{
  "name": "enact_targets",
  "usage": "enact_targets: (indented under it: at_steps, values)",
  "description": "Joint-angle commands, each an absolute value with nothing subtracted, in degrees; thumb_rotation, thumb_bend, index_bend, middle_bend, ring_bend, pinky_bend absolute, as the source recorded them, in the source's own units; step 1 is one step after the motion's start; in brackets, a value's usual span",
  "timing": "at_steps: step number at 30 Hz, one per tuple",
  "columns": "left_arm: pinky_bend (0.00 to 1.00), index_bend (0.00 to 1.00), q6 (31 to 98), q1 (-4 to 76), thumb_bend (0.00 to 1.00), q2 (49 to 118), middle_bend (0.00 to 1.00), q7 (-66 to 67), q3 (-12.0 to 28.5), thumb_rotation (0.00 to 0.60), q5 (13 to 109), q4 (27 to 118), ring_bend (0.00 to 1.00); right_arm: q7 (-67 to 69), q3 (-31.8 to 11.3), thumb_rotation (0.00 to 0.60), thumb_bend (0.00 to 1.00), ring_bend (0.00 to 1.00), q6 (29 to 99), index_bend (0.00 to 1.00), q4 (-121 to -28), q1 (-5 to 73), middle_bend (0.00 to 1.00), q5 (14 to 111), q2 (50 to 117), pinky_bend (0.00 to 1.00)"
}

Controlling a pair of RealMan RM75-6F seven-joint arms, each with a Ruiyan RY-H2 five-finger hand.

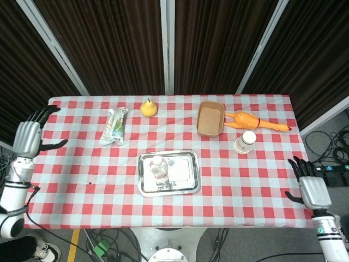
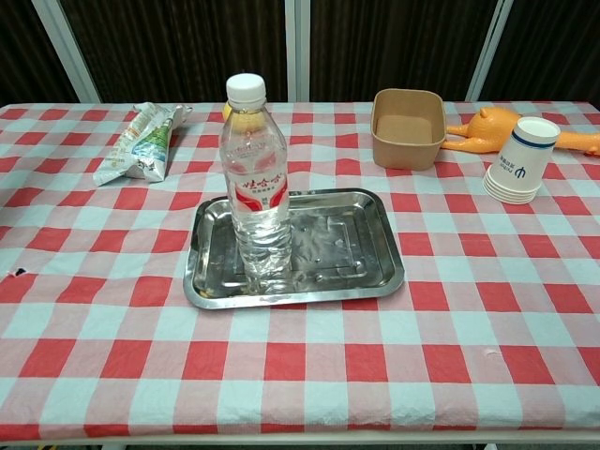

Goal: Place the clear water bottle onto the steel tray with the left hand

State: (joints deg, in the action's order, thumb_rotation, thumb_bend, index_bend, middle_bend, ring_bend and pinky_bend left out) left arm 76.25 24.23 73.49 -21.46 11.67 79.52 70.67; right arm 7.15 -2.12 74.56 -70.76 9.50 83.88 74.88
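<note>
Checkered table (image 2: pixel 309 375), steel tray (image 2: pixel 375 246), snack packet (image 2: pixel 141 142), pear (image 1: pixel 148 107), paper cups (image 2: pixel 520 159)

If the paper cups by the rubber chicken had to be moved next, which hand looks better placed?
The right hand, probably. It hangs open off the table's right edge, the side where the paper cups stand. The left hand is open beyond the far left edge.
</note>
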Motion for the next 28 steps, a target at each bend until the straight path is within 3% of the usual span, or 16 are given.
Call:
enact_targets:
  at_steps: [1,11,28]
  values:
    - [0.24,0.28,79.9,19.7,0.1,72.6,0.28,-16.4,7.9,0.6,80.4,70.8,0.2,7.3,-2.1,0.6,0.11,0.0,74.6,0.0,-70.5,9.4,0.0,83.8,74.8,0.0]
    - [0.22,0.28,83.8,12.8,0.09,70.2,0.28,-12.1,3.5,0.6,81.4,74.6,0.2,7.6,-1.8,0.6,0.11,0.0,74.7,0.0,-69.9,9.3,0.0,84.2,75.2,0.0]
    - [0.22,0.28,83.8,10.8,0.09,69.9,0.28,-9.6,3.5,0.6,82.0,77.5,0.2,7.9,-2.0,0.6,0.11,0.0,74.7,0.0,-69.6,9.4,0.0,84.1,75.5,0.0]
